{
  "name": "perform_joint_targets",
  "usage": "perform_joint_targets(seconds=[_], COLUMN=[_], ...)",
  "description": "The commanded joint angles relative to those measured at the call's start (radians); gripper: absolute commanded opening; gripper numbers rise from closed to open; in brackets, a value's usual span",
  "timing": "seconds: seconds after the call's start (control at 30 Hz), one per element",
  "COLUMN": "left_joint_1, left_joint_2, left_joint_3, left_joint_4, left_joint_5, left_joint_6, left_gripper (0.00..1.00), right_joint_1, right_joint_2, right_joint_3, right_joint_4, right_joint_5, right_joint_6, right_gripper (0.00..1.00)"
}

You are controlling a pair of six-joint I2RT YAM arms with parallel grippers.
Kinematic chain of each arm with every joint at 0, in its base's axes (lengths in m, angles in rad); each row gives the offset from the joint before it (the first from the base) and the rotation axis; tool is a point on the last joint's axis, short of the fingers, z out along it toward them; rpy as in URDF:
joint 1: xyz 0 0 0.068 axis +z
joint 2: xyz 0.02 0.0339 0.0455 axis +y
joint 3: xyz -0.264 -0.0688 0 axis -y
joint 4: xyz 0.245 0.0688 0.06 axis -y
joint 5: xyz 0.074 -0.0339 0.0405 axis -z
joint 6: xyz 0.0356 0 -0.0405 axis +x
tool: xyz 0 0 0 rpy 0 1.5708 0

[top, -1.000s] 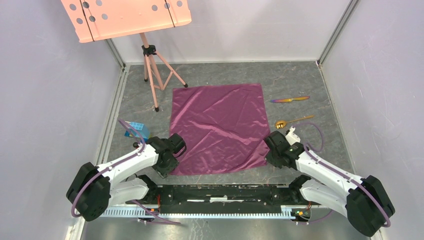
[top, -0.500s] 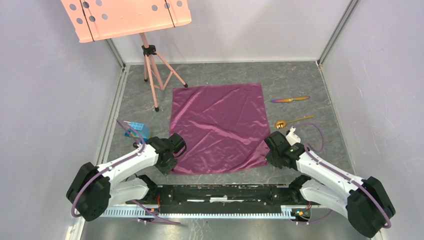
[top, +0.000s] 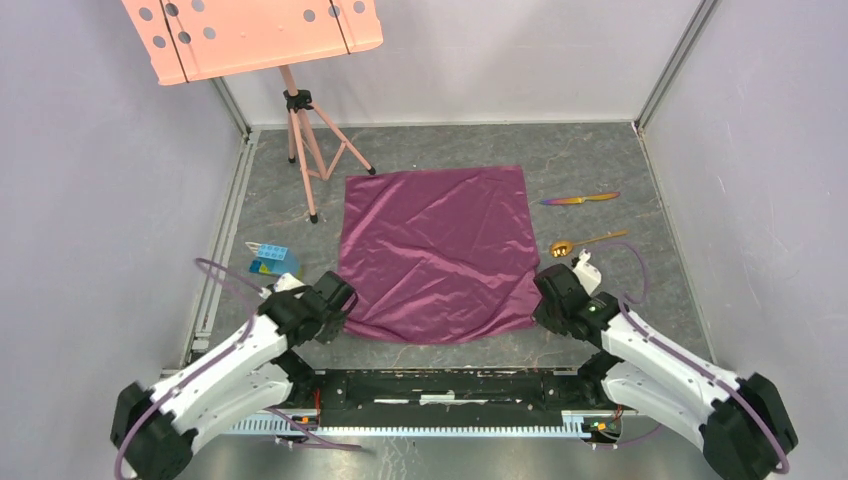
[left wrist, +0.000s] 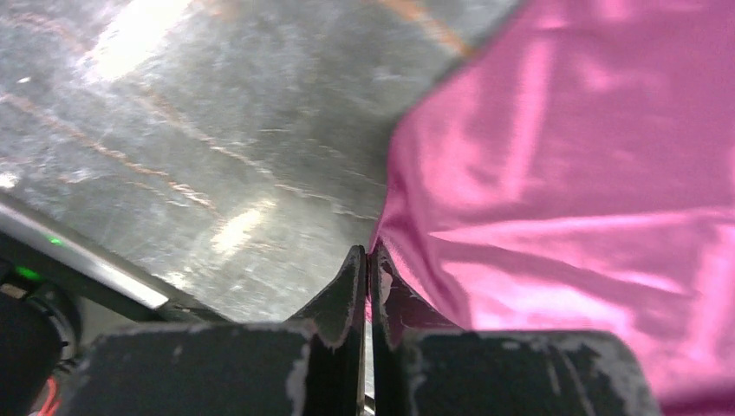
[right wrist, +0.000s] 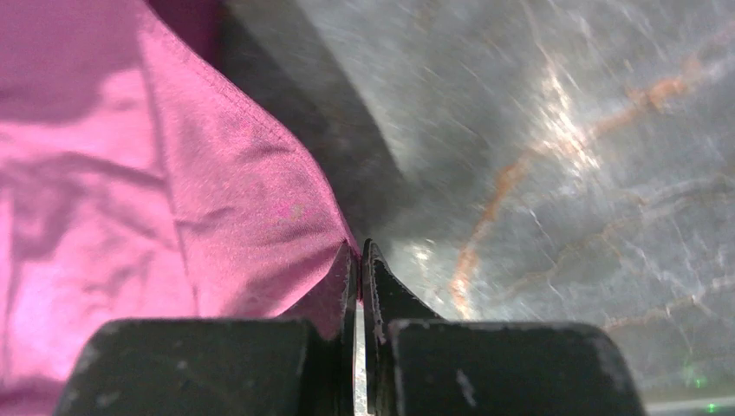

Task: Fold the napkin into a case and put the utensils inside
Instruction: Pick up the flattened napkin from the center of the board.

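You have the grey marbled table (top: 600, 150) carrying the napkin (top: 440, 250), which lies unfolded, spread nearly flat and wrinkled across its middle. Your left end effector (left wrist: 366, 256) is pressed together, pinching the napkin's near left corner. Your right end effector (right wrist: 360, 251) pinches the near right corner the same way. The rainbow knife (top: 580, 199) and the gold spoon (top: 585, 243) lie on the table just right of the napkin, not touching it.

Left arm (top: 225, 360) and right arm (top: 650, 350) lie low, angled inward, left fingers (left wrist: 347, 299) and right fingers (right wrist: 386, 290) pressed together.
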Motion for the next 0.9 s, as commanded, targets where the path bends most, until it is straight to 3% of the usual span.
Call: perform_joint_targets(seconds=[0.0, 0.17, 0.3, 0.43, 0.63, 0.77, 0.87], left_joint_1=[0.002, 0.002, 0.001, 0.002, 0.002, 0.002, 0.002], left_joint_2=[-0.210, -0.475, -0.596, -0.565, -0.433, -0.369, -0.296], left_joint_3=[0.131, 0.332, 0.484, 0.657, 0.859, 0.887, 0.874], left_joint_4=[-0.027, 0.079, 0.285, 0.394, 0.489, 0.553, 0.532], left_joint_5=[-0.135, -0.171, -0.088, 0.065, 0.264, 0.253, 0.091], left_joint_6=[0.090, 0.428, 0.695, 0.846, 0.922, 0.951, 0.956], left_gripper=[0.02, 0.02, 0.02, 0.02, 0.02, 0.02, 0.02], right_joint_1=[-0.003, -0.002, -0.003, -0.002, -0.009, -0.013, -0.013], right_joint_2=[-0.157, -0.453, -0.602, -0.640, -0.563, -0.520, -0.466], right_joint_3=[-0.001, 0.011, 0.117, 0.257, 0.459, 0.493, 0.505], right_joint_4=[0.196, 0.532, 0.623, 0.693, 0.786, 0.782, 0.660], right_joint_5=[0.029, -0.100, -0.279, -0.431, -0.606, -0.547, -0.227], right_joint_6=[-0.258, -0.610, -0.769, -0.802, -0.778, -0.817, -0.805], right_gripper=[0.00, 0.00, 0.00, 0.00, 0.00, 0.00, 0.00])
